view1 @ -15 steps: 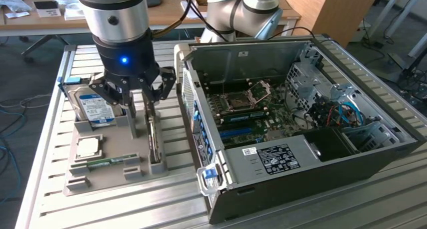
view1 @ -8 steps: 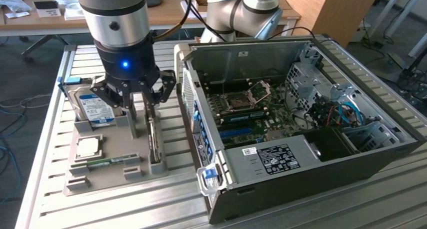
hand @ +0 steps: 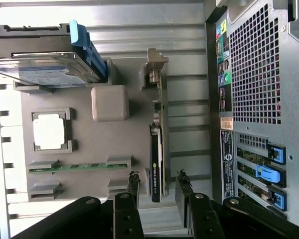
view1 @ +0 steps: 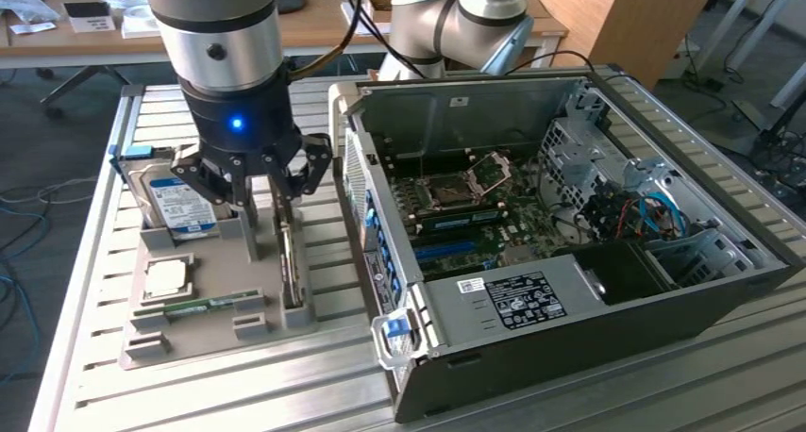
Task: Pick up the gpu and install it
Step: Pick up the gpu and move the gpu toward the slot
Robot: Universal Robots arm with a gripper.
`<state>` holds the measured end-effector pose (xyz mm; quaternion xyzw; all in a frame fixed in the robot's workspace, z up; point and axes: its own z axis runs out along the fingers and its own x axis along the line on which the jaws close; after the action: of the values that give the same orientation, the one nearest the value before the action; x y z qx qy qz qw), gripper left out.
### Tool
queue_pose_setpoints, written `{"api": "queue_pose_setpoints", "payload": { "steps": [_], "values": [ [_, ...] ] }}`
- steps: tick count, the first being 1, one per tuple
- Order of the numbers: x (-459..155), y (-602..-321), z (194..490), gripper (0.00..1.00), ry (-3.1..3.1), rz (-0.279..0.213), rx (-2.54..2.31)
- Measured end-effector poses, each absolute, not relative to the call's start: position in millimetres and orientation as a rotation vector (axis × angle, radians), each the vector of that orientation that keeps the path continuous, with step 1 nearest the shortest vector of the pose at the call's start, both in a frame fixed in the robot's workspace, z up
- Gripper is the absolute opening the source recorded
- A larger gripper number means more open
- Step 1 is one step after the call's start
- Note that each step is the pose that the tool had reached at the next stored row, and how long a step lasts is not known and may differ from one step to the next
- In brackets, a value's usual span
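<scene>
The gpu (hand: 157, 149) stands on its long edge in a slot of the grey parts holder (hand: 84, 137), with its silver bracket (hand: 154, 69) at the far end. In the exterior view the gpu (view1: 293, 262) is a thin dark card beside the computer case. My gripper (view1: 264, 194) hangs just above the holder, and its jaws are open. In the wrist view the gripper (hand: 158, 181) straddles the near end of the card, one fingertip (hand: 133, 180) on each side. Nothing is held.
The open computer case (view1: 705, 290) lies at the exterior view's right, its motherboard (view1: 478, 215) exposed. On the holder are a blue-labelled hard drive (view1: 176, 201), a processor chip (view1: 164, 279), a green memory stick (view1: 202, 307) and a tall grey post (view1: 252, 229) beside my fingers.
</scene>
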<state>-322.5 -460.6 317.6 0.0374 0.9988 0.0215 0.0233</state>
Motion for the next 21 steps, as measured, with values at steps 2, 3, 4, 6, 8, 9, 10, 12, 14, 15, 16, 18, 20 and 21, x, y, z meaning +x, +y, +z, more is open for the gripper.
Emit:
{"api": "queue_pose_setpoints", "payload": {
  "steps": [2, 3, 4, 6, 8, 9, 10, 12, 14, 15, 16, 18, 20, 21],
  "values": [
    [-322, -461, 314, 0.43, 3.092, 0.066, 0.116],
    [-322, -461, 312, 0.43, 3.092, 0.066, 0.116],
    [-322, -461, 311, 0.43, 3.092, 0.066, 0.116],
    [-322, -461, 308, 0.43, 3.092, 0.066, 0.116],
    [-319, -461, 306, 0.43, 3.092, 0.066, 0.115],
    [-317, -461, 306, 0.43, 3.092, 0.066, 0.116],
    [-317, -461, 306, 0.43, 3.092, 0.066, 0.116],
    [-317, -460, 303, 0.43, 3.092, 0.066, 0.116],
    [-317, -459, 300, 0.43, 3.092, 0.066, 0.116],
    [-317, -459, 298, 0.43, 3.092, 0.066, 0.116],
    [-317, -458, 296, 0.43, 3.092, 0.066, 0.116],
    [-317, -456, 292, 0.43, 3.092, 0.066, 0.117],
    [-317, -454, 289, 0.43, 3.092, 0.066, 0.117],
    [-317, -453, 287, 0.43, 3.092, 0.066, 0.117]
  ]
}}
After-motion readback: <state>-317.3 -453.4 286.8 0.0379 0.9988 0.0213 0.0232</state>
